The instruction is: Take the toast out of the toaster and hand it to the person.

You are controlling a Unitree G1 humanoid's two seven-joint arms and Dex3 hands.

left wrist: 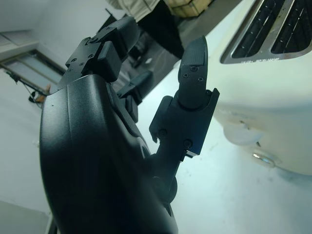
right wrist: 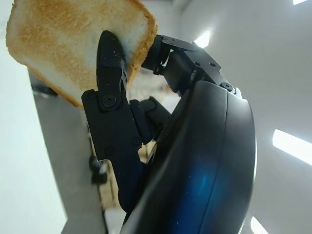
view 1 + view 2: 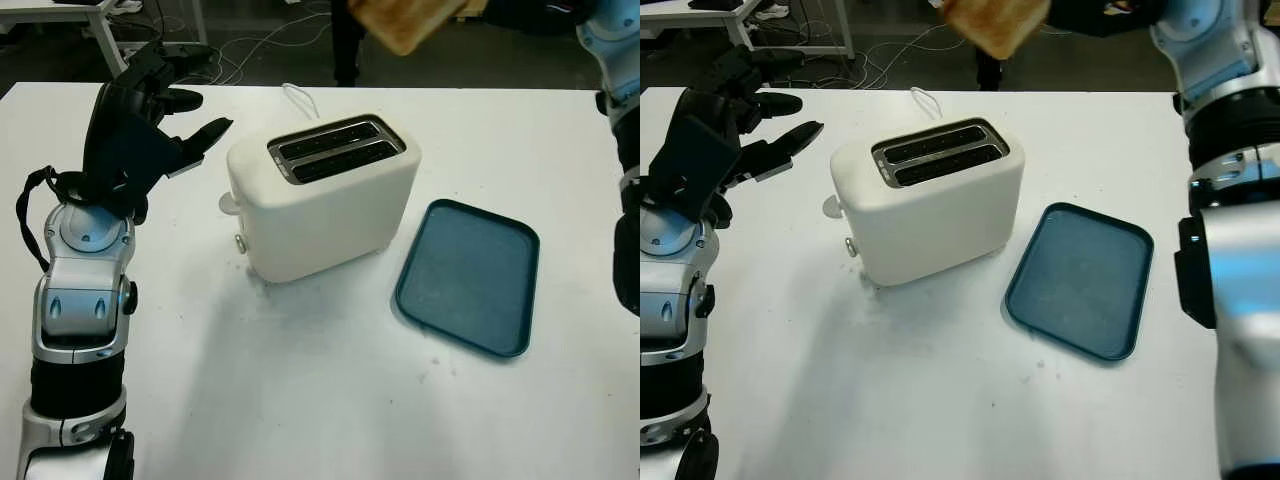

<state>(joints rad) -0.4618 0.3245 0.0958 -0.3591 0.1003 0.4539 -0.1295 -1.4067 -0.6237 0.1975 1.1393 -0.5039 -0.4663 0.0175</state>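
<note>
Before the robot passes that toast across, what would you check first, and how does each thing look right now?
1. Toast held by the right hand: ok, fingers pinch it.
2. Toast out of the toaster: ok, it is up past the table's far edge and both slots look empty.
3. Person ready to take it: cannot tell, no reaching hand is visible.
4. Left hand out of the way: ok, open, beside the toaster.
5. Tray off the path: ok, it sits on the table beside the toaster.
</note>
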